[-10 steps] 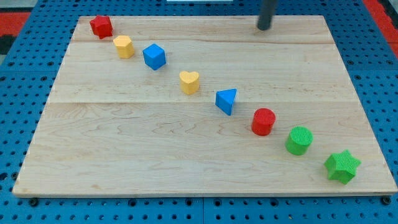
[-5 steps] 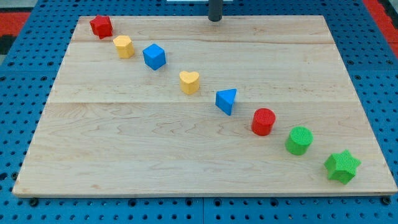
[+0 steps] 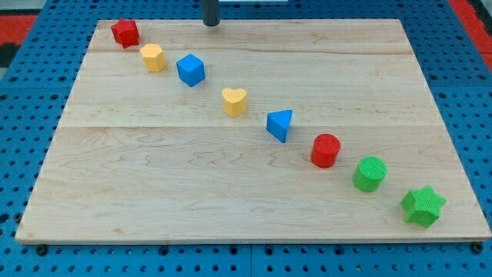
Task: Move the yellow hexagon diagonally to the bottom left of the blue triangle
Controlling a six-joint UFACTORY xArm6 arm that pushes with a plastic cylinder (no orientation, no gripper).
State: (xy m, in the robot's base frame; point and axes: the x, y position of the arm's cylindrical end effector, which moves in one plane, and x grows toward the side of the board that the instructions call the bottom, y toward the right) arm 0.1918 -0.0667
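The yellow hexagon [image 3: 153,57] sits near the board's top left. The blue triangle [image 3: 280,125] lies near the middle, well to the hexagon's lower right. My tip [image 3: 211,24] is at the board's top edge, up and to the right of the hexagon and just above the blue cube [image 3: 191,70]. It touches no block.
The blocks form a diagonal line from top left to bottom right: red star-like block [image 3: 124,33], yellow hexagon, blue cube, yellow heart [image 3: 234,101], blue triangle, red cylinder [image 3: 326,150], green cylinder [image 3: 370,173], green star [image 3: 423,205]. The wooden board [image 3: 192,192] lies on a blue pegboard.
My tip has moved left along the board's top edge, from the top right of centre to above the blue cube. No block has moved.
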